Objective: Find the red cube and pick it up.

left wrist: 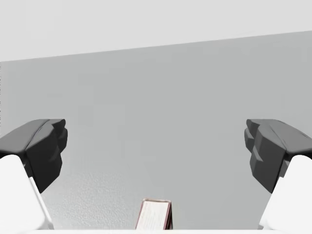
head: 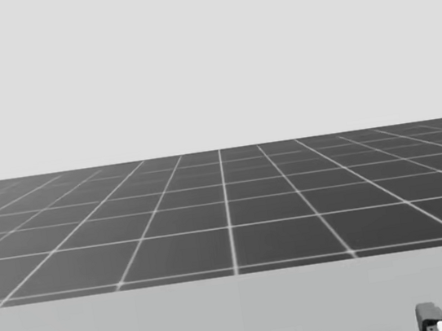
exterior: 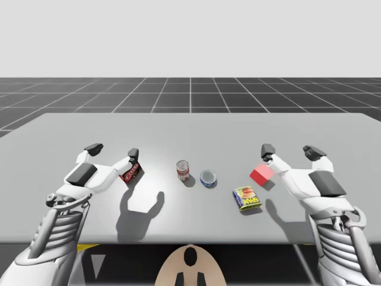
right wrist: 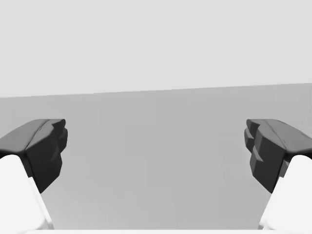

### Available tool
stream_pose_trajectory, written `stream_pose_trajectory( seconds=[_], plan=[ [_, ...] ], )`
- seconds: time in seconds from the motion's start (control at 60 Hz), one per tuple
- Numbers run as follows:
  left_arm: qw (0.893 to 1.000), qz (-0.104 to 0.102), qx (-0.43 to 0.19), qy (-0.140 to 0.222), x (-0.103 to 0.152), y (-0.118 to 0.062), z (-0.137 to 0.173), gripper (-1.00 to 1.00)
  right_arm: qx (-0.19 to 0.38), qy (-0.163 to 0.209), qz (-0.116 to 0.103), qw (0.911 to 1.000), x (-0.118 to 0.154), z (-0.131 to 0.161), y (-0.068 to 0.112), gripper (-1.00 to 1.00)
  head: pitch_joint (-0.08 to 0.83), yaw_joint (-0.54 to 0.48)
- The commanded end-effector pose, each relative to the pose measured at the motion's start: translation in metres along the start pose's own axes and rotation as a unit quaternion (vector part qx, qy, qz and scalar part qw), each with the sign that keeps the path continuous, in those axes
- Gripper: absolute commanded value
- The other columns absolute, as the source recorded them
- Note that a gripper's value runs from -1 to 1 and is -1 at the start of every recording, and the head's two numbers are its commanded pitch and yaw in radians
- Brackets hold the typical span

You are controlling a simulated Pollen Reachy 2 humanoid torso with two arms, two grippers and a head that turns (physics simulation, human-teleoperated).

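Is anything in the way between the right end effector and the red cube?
No, nothing visible. The red cube sits close beside my open right end effector.

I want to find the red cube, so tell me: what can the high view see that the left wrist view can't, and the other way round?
Extra in the high view: the red cube beside my right gripper, a red-and-white can, a blue can and a flat yellow-green box. Extra in the left wrist view: a close look at the pale end of the dark red box, under the gripper, with its fingers open. Both have my left gripper, that box and the grey table.
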Motion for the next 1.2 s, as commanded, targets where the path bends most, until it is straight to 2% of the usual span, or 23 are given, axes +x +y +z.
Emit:
stream_pose_trajectory(
  seconds=[0.017, 0.05, 0.067, 0.25, 0.683, 0.8, 0.95, 1.1, 1.2],
  plan=[
    [1.0, -0.004, 0.004, 0.0, -0.0005, 0.0002, -0.0002, -1.0, -0.03, -0.017, 0.005, 0.9994, -0.0015, 0.002, 0.0011, -1.0, 0.017, 0.0],
    [1.0, -0.004, 0.004, 0.0, -0.0005, 0.0002, -0.0002, -1.0, -0.022, -0.015, 0.007, 0.9996, -0.0012, 0.0017, 0.0009, -1.0, 0.017, 0.0],
    [1.0, -0.003, 0.004, 0.0, -0.0005, 0.0002, -0.0002, -1.0, -0.01, -0.006, 0.002, 0.9999, -0.0009, 0.0011, 0.0008, -1.0, 0.018, 0.0],
    [1.0, -0.004, 0.004, -0.001, -0.0006, 0.0004, 0.0001, -1.0, 0.0, 0.008, 0.0, 1.0, 0.0003, -0.0002, -0.0008, -1.0, 0.063, 0.0],
    [1.0, -0.014, 0.006, -0.003, -0.0022, 0.001, -0.0014, -1.0, 0.001, 0.012, 0.004, 0.9999, 0.0, -0.0015, -0.0025, -1.0, 0.4, -0.07],
    [1.0, -0.016, 0.006, -0.004, -0.0021, 0.0009, -0.0019, -1.0, 0.001, 0.011, 0.007, 0.9999, -0.0002, -0.0016, -0.0032, -1.0, 0.48, -0.13],
    [1.0, -0.014, 0.004, -0.006, -0.0011, 0.0011, -0.0018, -1.0, 0.001, 0.011, 0.012, 0.9999, -0.0005, -0.0018, -0.0038, -1.0, 0.571, -0.29],
    [1.0, -0.011, 0.001, -0.008, -0.0002, 0.001, -0.0018, -1.0, 0.002, 0.011, 0.014, 0.9998, -0.001, -0.0025, -0.0042, -1.0, 0.615, -0.45],
    [1.0, -0.01, 0.001, -0.009, -0.0002, 0.0005, -0.0019, -1.0, 0.003, 0.011, 0.013, 0.9999, -0.0011, -0.0026, -0.0041, -1.0, 0.637, -0.5]
  ],
)
